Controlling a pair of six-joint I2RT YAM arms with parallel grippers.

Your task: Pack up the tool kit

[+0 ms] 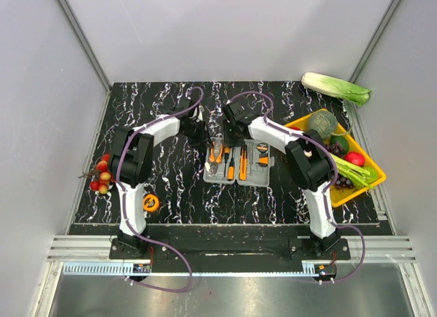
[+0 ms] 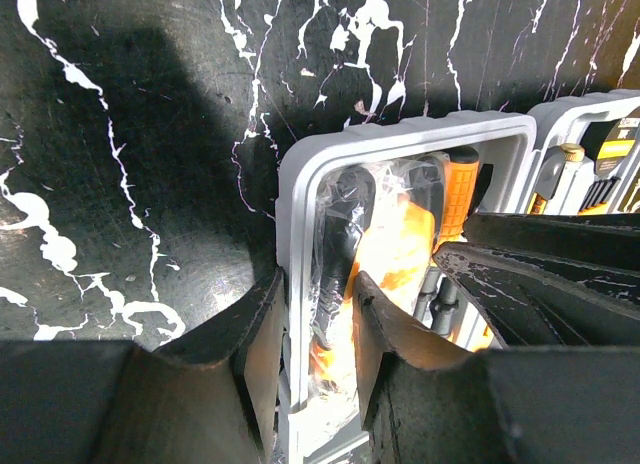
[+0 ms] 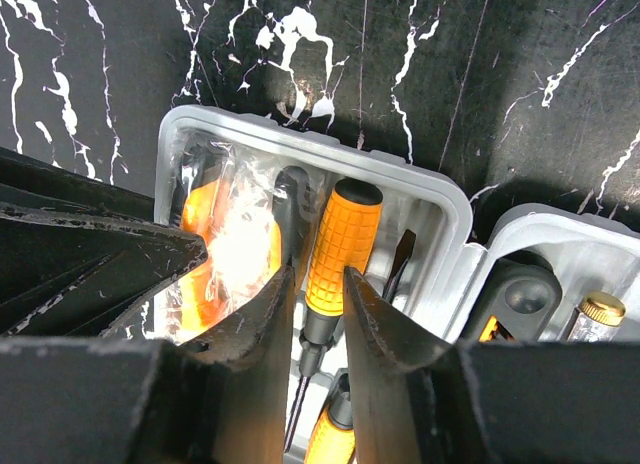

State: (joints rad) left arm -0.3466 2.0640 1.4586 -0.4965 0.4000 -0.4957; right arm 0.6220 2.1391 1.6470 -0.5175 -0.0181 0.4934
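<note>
Tool kit [image 1: 239, 164] lay open, mostly filled, tape measure [image 1: 151, 203] outside at near left; left gripper [image 2: 318, 284] straddled its rim, right gripper [image 3: 316, 274] flanked an orange screwdriver [image 3: 343, 234], both part-open, hold unclear.

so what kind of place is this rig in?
Probably a lab test cell, not a workshop: plain white panel walls, an extruded aluminium rail along the front, and staged props like the yellow vegetable tray.

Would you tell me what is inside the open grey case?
Orange-handled screwdrivers and pliers under clear film show. The arms cover the case's far end from above, so anything there is hidden.
</note>
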